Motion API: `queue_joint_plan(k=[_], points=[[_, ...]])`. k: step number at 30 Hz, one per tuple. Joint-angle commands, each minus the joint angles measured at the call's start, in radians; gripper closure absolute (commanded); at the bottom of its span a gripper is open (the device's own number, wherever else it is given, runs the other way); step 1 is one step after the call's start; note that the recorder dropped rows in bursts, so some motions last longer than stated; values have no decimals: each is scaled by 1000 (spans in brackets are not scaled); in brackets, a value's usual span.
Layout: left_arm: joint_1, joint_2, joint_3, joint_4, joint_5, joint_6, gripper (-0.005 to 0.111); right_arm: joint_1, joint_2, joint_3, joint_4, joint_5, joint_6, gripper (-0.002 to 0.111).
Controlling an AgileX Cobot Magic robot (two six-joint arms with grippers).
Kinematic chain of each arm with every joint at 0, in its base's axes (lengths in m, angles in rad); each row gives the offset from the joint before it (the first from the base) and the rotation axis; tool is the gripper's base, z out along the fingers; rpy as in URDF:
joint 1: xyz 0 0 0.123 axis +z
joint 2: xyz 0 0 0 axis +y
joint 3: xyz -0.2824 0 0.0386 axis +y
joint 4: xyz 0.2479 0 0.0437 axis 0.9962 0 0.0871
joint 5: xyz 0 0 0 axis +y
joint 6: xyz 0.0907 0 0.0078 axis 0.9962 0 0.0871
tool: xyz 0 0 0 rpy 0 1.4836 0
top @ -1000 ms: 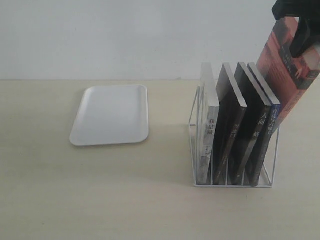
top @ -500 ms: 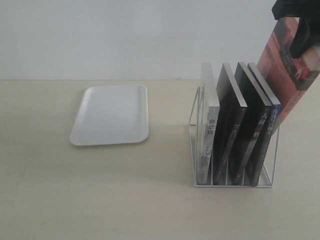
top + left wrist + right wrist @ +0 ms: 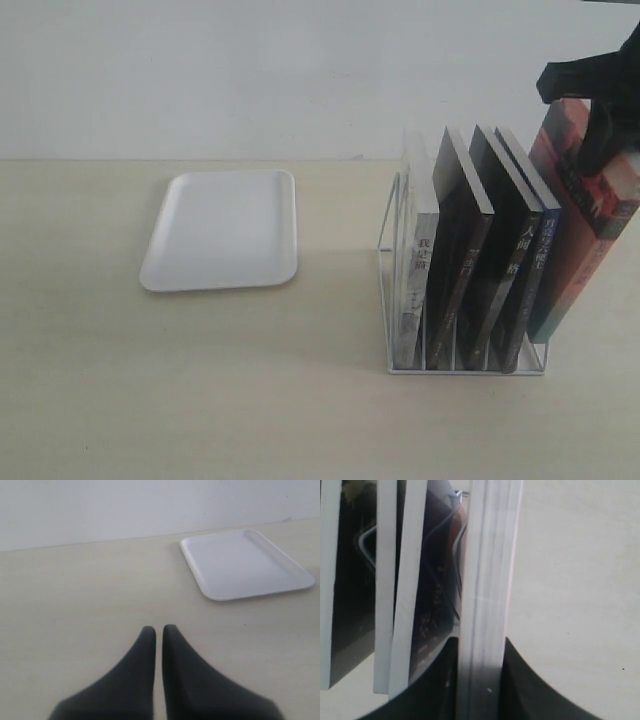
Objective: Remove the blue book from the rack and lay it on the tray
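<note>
The blue book (image 3: 538, 255) stands leaning in the second-to-last slot of the white wire rack (image 3: 465, 371), its blue spine facing front. My right gripper (image 3: 598, 120) is shut on the top of a red-and-teal covered book (image 3: 585, 215), held upright just right of the blue book. In the right wrist view the fingers (image 3: 435, 680) clamp that book's page edge (image 3: 490, 580). The white tray (image 3: 222, 230) lies flat and bare at the left, also seen as the tray (image 3: 245, 565) from the left wrist. My left gripper (image 3: 159, 629) is shut on nothing, low over the table.
Left of the blue book, two black-spined books (image 3: 470, 260) and a pale book (image 3: 415, 250) fill the slots. The red-and-teal book's lower end (image 3: 548, 325) reaches the rack's right end; whether it is inside the wire is unclear.
My right gripper has come down a little with the red-and-teal book, beside the blue book. The left gripper, tray and other books have not moved.
</note>
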Motion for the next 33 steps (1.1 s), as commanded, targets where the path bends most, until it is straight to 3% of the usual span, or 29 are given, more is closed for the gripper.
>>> queue_joint_plan(k=[1, 14, 22, 33], points=[[2, -3, -3, -2, -16, 4, 102, 0, 30, -1, 5, -24, -3, 108], [2, -3, -3, -2, -16, 4, 102, 0, 62, -1, 5, -26, -30, 108], [2, -3, -3, -2, -16, 4, 102, 0, 62, -1, 5, -34, -46, 64], [2, -3, -3, -2, -16, 4, 102, 0, 55, -100, 33, -24, -35, 64]])
